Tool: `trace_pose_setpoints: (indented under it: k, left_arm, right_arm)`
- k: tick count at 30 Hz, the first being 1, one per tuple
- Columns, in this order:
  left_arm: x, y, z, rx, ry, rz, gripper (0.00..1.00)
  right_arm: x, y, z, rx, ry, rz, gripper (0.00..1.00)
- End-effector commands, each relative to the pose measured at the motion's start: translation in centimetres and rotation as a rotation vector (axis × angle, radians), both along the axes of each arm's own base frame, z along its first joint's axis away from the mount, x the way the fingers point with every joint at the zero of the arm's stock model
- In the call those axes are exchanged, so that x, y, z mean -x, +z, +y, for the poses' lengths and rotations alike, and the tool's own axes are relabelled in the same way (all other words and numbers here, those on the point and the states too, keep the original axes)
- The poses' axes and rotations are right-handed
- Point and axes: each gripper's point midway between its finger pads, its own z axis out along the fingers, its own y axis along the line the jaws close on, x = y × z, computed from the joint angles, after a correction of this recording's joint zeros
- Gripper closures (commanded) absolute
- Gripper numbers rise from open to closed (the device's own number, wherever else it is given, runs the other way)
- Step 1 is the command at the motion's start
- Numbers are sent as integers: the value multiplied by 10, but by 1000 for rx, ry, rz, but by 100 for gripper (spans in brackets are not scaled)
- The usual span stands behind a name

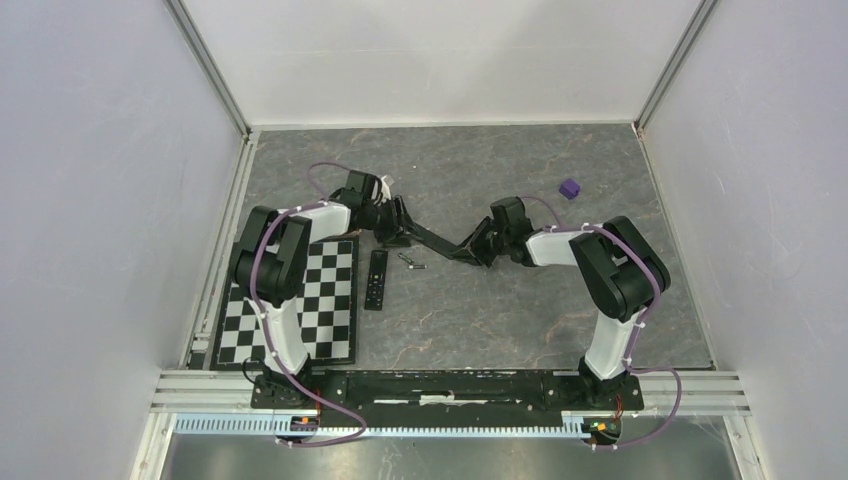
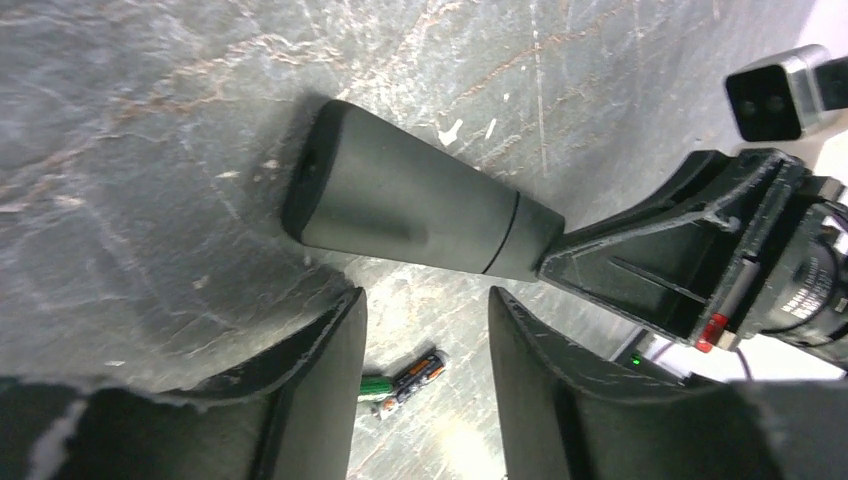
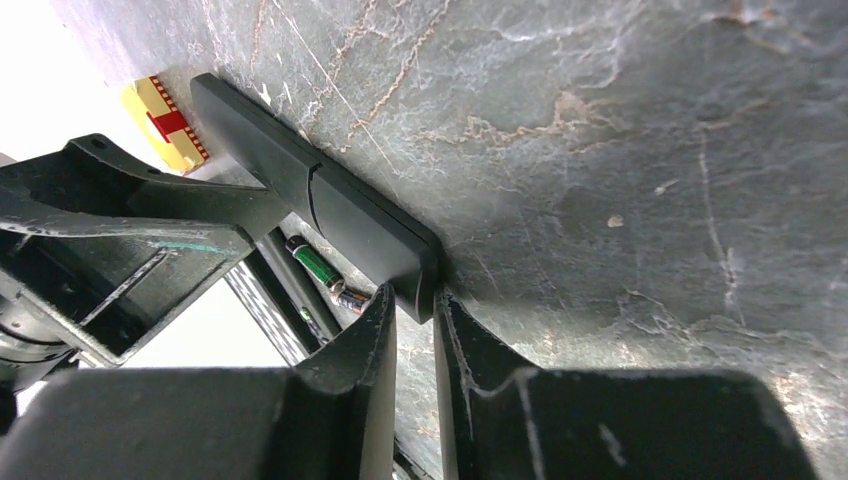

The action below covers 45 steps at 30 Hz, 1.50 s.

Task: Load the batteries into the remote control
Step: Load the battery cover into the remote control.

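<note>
mat: checkerboard mat (image 1: 300, 300), well to the left of the remote control (image 2: 410, 205). Not in play.
left gripper: left gripper (image 2: 425, 300) sits at the remote's left end. Fingers (image 2: 325, 390) are spread with nothing between them, and the remote's blunt end lies just past the tips. You have no grip on this side.
second remote: second remote (image 1: 376, 278) lies flat on the table (image 1: 520, 310), near the first remote's left end on the arm-base side. It looks like a twin, so don't mix them up.
batteries: batteries (image 2: 405, 382), one green and one dark with orange, lie close together on the table beside the first remote's left half, arm-base side. Neither is picked up.
remote control: spans between the two grippers, tilted, and lies on the table. The seam (image 2: 515, 235) across the body toward the right-gripper end reads as the lid line. Lid looks on, and no open bay shows.
right gripper: right gripper (image 3: 415, 300) is on the remote's right end, fingers (image 3: 355, 370) nearly shut against it but not gripping. Neither gripper carries the remote.
cube: purple cube (image 1: 570, 188), well right of the remote on the far side. Irrelevant.
done: remote is not in hand.
left: lid off, both cells in, lid back on. My read is that you're early, with nothing loaded yet.
</note>
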Motion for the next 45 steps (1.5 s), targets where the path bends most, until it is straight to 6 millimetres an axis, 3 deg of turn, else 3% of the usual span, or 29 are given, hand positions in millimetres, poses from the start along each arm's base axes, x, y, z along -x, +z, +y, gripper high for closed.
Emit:
trace_pose_setpoints:
  k: [1,6,11,14,17,26,37,45]
  left_arm:
    - [-9,11,29,-165,2,-51,40]
    - [-32,24,38,-231,5,-117,31]
    - [-60,30,32,-232,13,-170,32]
    - [-68,30,23,-203,-5,-174,38]
    - [-60,22,16,-197,-33,-153,42]
    - [-19,-11,19,-222,-62,-51,50]
    - [15,-25,-3,-159,-123,-5,68]
    - [28,-34,-8,-139,-140,18,70]
  right_arm:
    - [17,-57,-46,275,-51,97,79]
    - [25,-64,-54,317,-45,125,76]
    - [27,-68,-56,327,-40,133,77]
    - [25,-70,-59,346,-42,129,77]
    - [24,-70,-59,348,-43,129,77]
    - [20,-73,-59,365,-44,133,81]
    - [8,-76,-48,436,12,93,88]
    - [-4,-82,-44,549,43,112,84]
